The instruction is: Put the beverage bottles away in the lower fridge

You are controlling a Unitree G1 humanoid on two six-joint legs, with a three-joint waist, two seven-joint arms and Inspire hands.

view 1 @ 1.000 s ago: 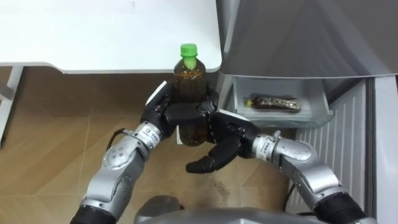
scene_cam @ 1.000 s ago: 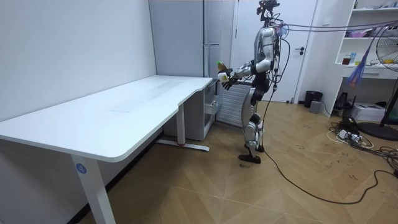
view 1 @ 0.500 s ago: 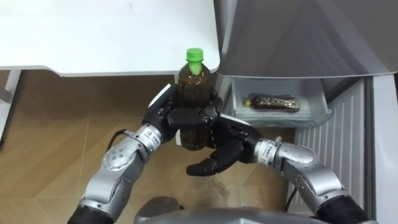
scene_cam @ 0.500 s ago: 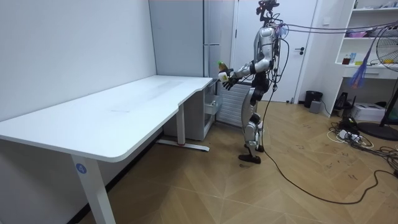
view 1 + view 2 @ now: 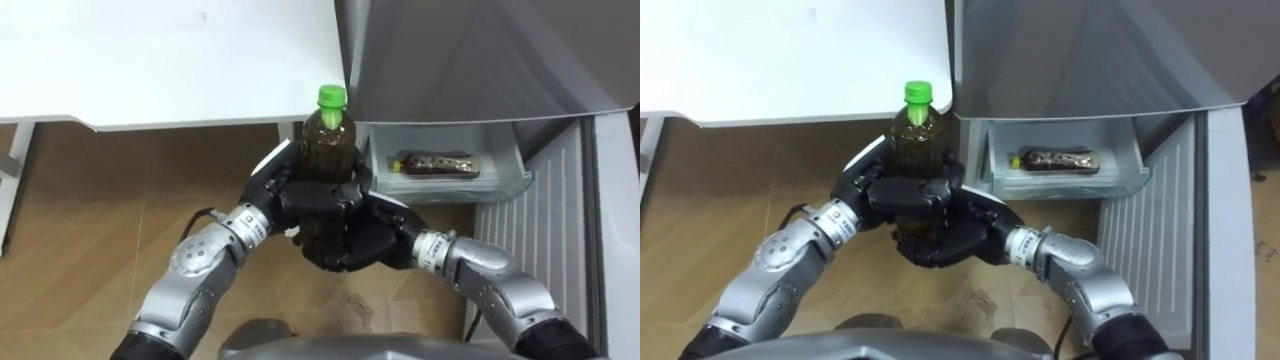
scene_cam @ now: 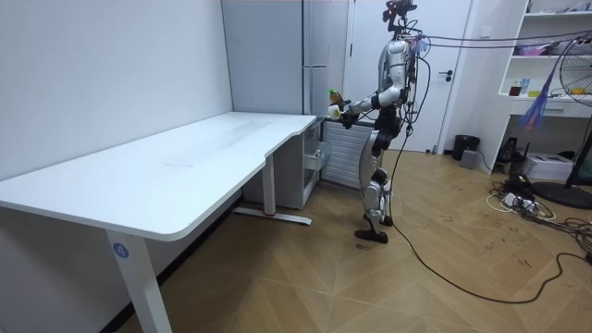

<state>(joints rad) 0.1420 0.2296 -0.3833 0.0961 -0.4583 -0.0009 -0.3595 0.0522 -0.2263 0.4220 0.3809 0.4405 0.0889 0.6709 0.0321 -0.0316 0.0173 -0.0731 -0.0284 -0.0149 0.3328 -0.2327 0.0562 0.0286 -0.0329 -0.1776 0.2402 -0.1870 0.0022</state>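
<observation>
A bottle of brown tea (image 5: 330, 140) with a green cap stands upright in both my hands, in front of my chest. My left hand (image 5: 283, 188) is curled round its middle from the left. My right hand (image 5: 352, 247) is closing round its lower part from below and the right. A second brown bottle (image 5: 436, 163) lies on its side in the open lower fridge drawer (image 5: 505, 186), just right of the held bottle. In the room view I stand at the grey fridge (image 6: 314, 55) with the bottle (image 6: 332, 95) held up.
The white desk (image 5: 150, 60) reaches to the fridge's left side, its corner just behind the bottle. The grey fridge front (image 5: 480, 60) overhangs the drawer. A ribbed grey panel (image 5: 560, 230) runs down the right. Wooden floor (image 5: 90, 220) lies below.
My right hand, open below the bottle before, is now closing round its lower part. The bottle has moved right, toward the drawer.
</observation>
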